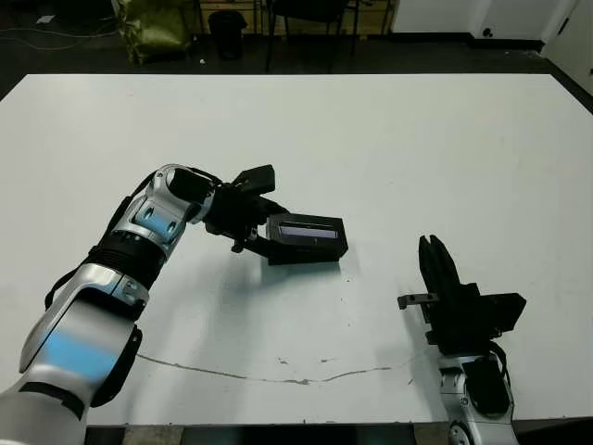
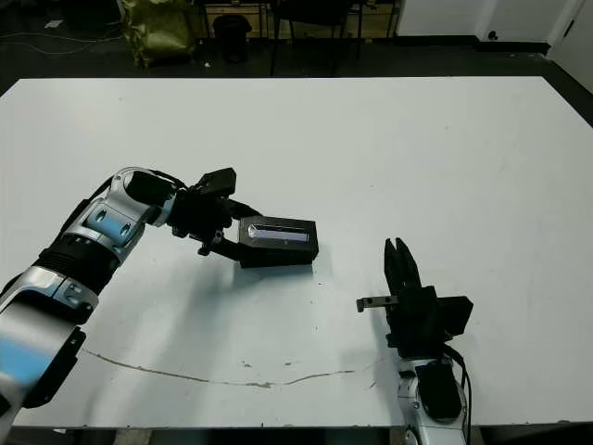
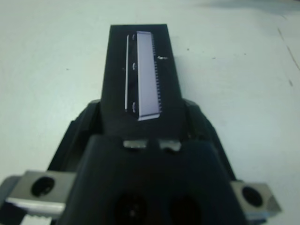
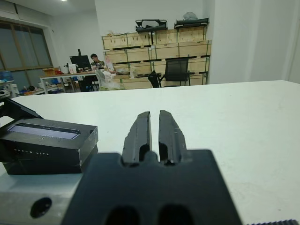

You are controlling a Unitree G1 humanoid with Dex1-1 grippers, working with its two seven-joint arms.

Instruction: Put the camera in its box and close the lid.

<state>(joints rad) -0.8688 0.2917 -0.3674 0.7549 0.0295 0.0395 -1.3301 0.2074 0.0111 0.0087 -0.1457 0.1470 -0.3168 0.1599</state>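
The lid, black with a silvery-grey strip on top, rests on the black box near the middle of the white table. In the right wrist view the lid sits on the box, seemingly not fully down. My left gripper holds the lid's left end, one finger on each long side, as the left wrist view shows around the lid. The camera is hidden. My right gripper stands to the right of the box, apart from it, shut and empty.
A thin dark crack line runs along the table near its front edge. Beyond the far edge are a green bag and chair legs. A person sits at a desk far behind.
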